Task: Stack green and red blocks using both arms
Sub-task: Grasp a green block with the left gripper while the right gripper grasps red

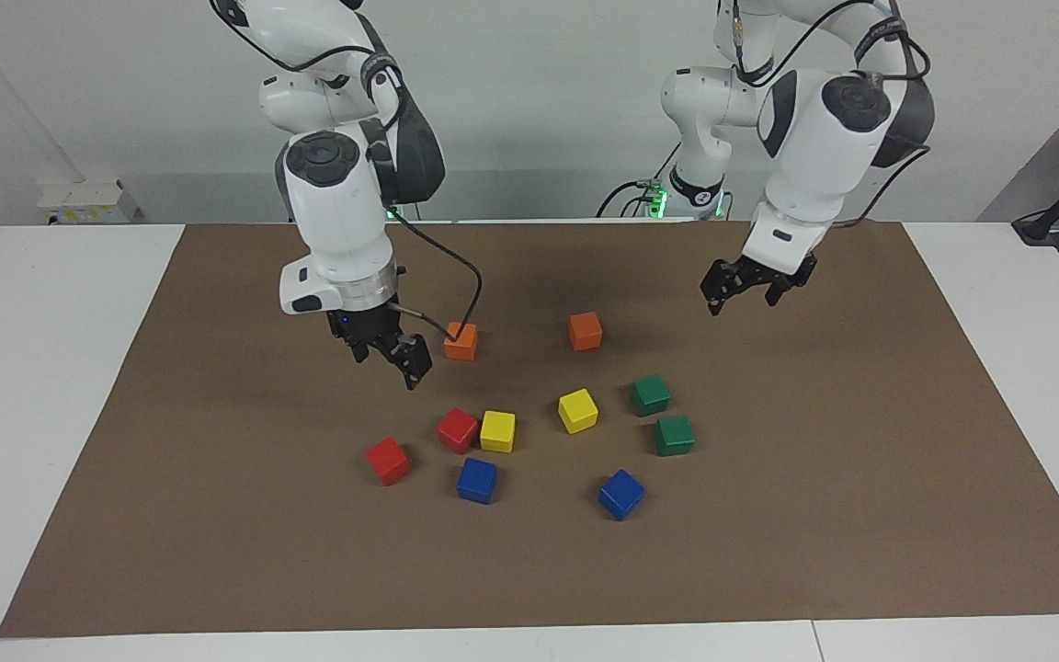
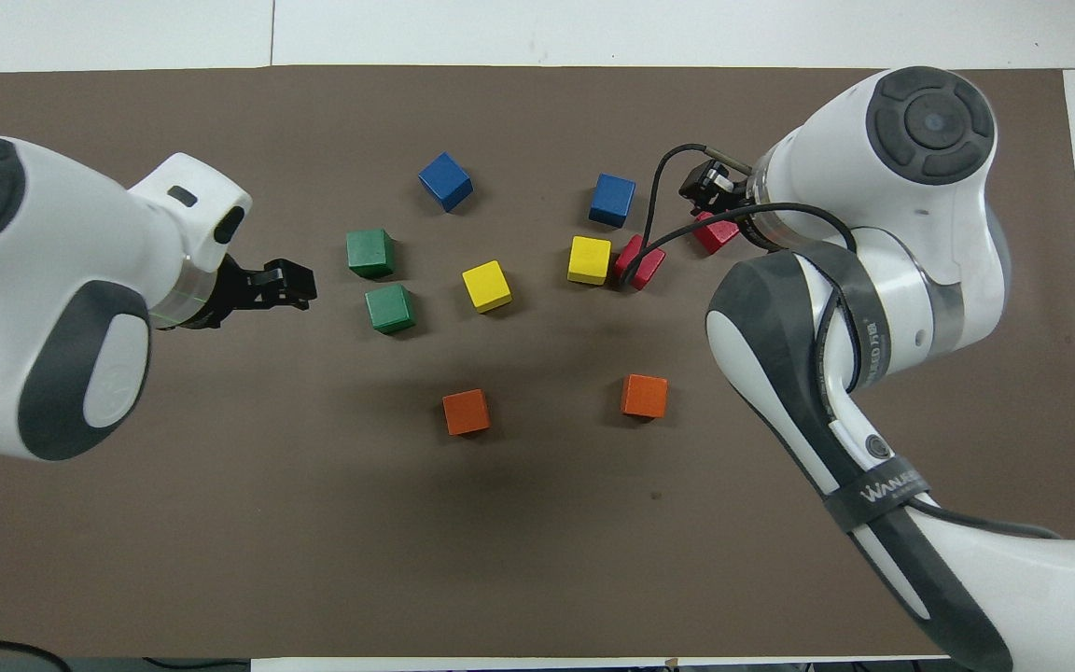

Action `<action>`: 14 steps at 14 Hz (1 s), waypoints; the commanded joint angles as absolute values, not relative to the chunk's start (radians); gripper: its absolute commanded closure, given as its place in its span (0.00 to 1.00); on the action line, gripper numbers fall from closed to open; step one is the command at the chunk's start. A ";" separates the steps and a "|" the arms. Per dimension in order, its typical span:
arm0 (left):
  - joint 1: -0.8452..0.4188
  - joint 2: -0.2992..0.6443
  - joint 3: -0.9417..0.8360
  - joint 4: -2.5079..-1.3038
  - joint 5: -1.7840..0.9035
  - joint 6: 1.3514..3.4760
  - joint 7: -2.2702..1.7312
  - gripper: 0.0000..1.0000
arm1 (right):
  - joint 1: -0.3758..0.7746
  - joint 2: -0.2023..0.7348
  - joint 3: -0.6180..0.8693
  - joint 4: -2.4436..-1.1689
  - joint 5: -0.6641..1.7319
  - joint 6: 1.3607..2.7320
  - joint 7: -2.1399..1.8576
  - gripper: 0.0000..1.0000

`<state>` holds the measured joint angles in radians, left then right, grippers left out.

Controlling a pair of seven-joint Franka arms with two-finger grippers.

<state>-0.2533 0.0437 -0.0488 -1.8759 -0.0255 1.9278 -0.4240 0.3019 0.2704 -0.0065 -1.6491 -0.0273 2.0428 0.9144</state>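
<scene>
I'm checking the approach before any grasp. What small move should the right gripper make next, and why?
Probably come down over the red block lying apart from the others. The right gripper hangs open above the mat, holding nothing, and the other red block touches a yellow block.

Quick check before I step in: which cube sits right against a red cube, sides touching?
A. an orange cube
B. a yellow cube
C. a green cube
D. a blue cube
B: in the facing view one yellow cube sits flush against a red cube, while the blue, orange and green cubes all stand apart from both reds.
</scene>
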 commanded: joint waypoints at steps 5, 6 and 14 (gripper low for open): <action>-0.350 0.182 -0.032 -1.894 -0.049 2.095 -0.566 0.00 | 0.339 0.314 -0.002 -1.689 -0.020 2.166 0.969 0.00; -0.356 0.202 -0.032 -1.894 -0.049 2.103 -0.580 0.00 | 0.342 0.313 -0.002 -1.710 -0.021 2.192 0.965 0.00; -0.385 0.322 -0.031 -1.887 -0.046 2.229 -0.652 0.00 | 0.353 0.308 -0.003 -1.835 -0.037 2.309 0.871 0.00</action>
